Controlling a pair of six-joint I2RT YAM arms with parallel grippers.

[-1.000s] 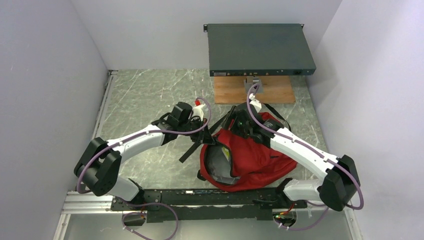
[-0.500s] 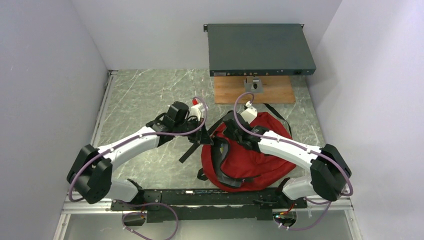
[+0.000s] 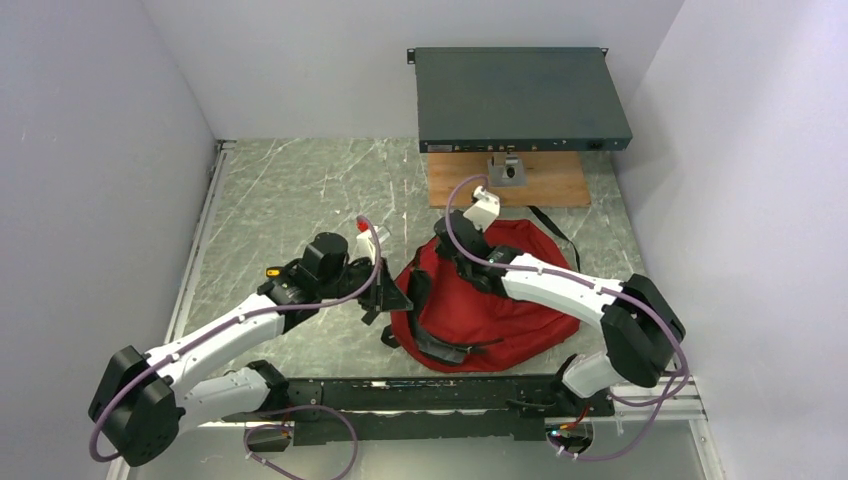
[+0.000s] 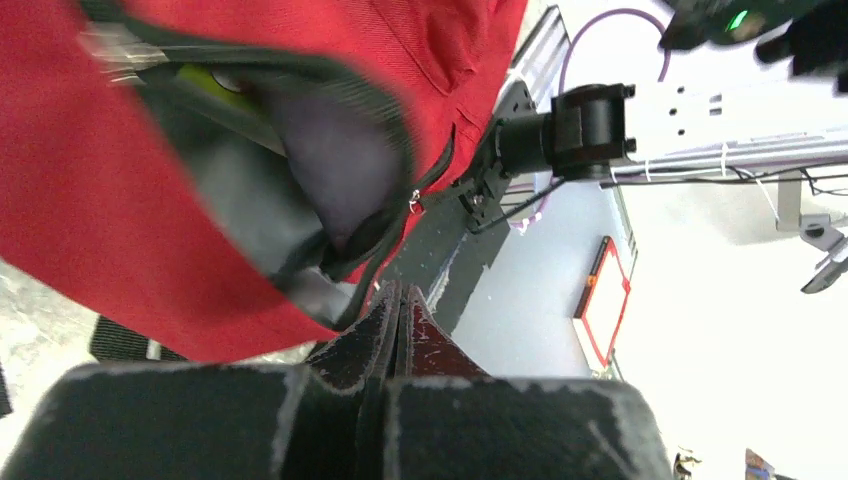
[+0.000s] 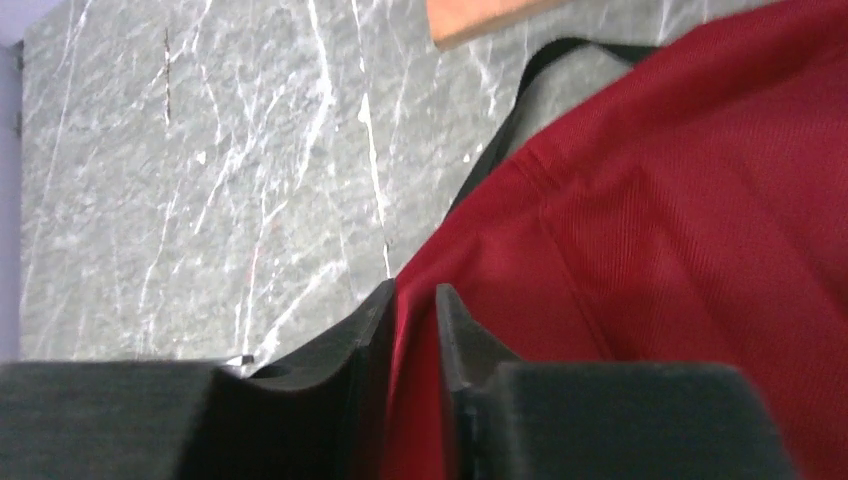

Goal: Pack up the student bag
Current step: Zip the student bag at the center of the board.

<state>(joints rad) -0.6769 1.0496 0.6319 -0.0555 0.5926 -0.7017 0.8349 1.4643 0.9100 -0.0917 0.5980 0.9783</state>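
Overhead (top ext. view): student bag [image 3: 500, 312] lies slumped on the marble worktop [image 3: 290, 200], toward its near edge and btw. the two arms. L claw [image 3: 388, 296] sits at the bag's L rim. R claw [image 3: 446, 252] is on its far upper-L edge. Wooden board [image 3: 545, 185] and dark rack unit [image 3: 520, 100] stand well behind, apart from the bag.

L wrist view: L claw [image 4: 397, 310] has its fingers pressed together, tips just below the black zipper trim [image 4: 408, 160] of the gaping mouth. Whether any thin trim is caught btw. them cannot be told. Dark lining and a blurred yellow-green item [image 4: 205, 85] show inside.

R wrist view: R claw [image 5: 412, 318] pinches a fold of the bag's red fabric, jaws nearly closed on it. A black strap [image 5: 500, 150] trails over the worktop beyond.

Step in hand (judged): managing the bag's mouth, prob. to close it. Technique:
- Use the R pinch as a firm anchor.
- Draw the L side along the zip line, not upward, since soft fabric bunches and slips.
- Hold straps out of the zip track.
- Move slowly so the bag isn't dragged off the near edge.
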